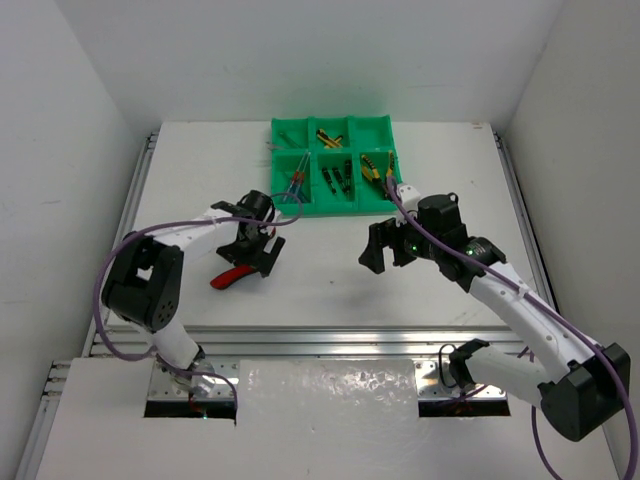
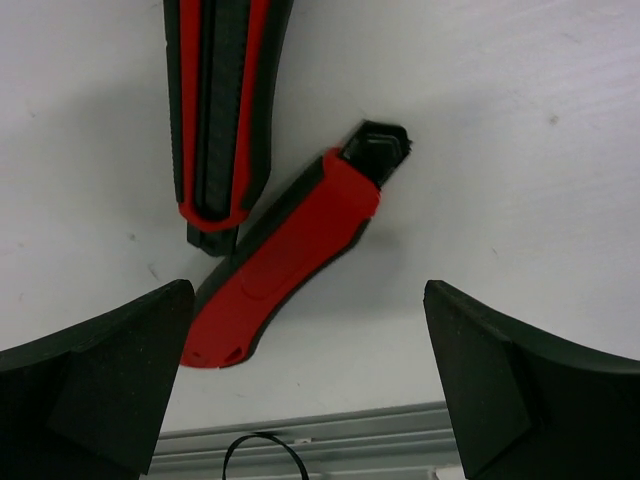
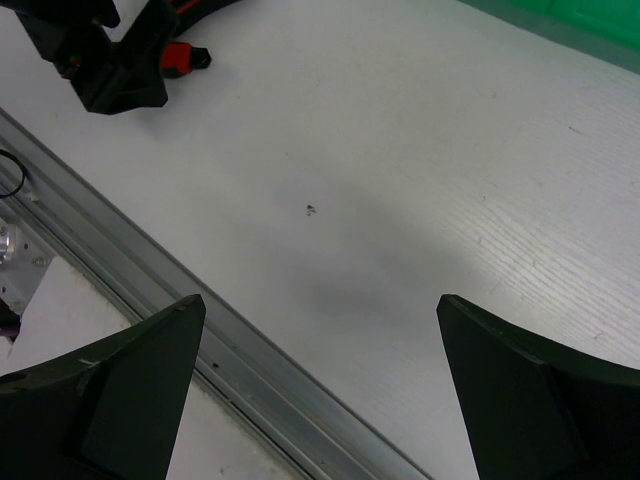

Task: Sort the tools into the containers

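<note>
Left gripper (image 2: 310, 345): jaws wide apart, holding nothing, directly above two touching red-black utility knives (image 2: 285, 255) lying on the table (image 1: 320, 290), at 7 o'clock from the green tray (image 1: 335, 209). Right gripper (image 3: 320, 350): jaws wide apart, empty, at 5 o'clock from the tray.

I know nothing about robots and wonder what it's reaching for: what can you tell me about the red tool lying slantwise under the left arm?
It is a red utility knife, plastic-looking, with a black underside and a black ribbed tip at one end; no blade shows. It lies flat on the white table. The open left end effector hangs over it, one finger on each side, not closed on it. A darker knife lies beside it; its end meets or nearly meets the red knife's side.
</note>
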